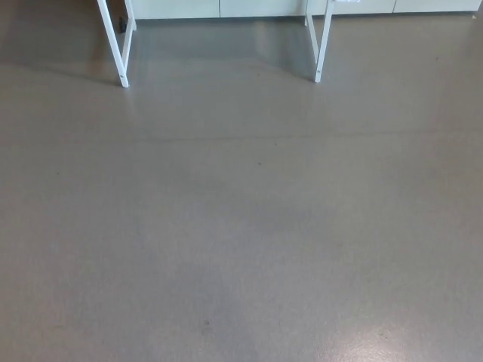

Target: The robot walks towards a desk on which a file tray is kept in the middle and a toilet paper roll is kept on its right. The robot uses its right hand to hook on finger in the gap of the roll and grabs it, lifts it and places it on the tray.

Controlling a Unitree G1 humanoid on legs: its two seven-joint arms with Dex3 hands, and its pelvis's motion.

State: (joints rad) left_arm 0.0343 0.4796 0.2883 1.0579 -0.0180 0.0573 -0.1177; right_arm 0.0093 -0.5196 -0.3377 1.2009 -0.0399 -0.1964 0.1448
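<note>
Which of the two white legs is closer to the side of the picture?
The left white leg, on the robot's left. Its foot is nearer the picture's side than the right white leg, which stands closer to the middle.

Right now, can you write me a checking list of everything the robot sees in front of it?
Surface: grey floor, smooth, with a pale shine at the lower right; no desk top shows.
Job's things: nothing seen; the file tray and the toilet paper roll are not in view.
Clutter: nothing seen, only a tiny dark speck on the floor.
Hands: left hand and right hand not in view.
Cables: nothing seen.
Surroundings: two white legs, one at the upper left and one at the upper right, stand on the floor; pale panels run along the top edge behind them.
</note>
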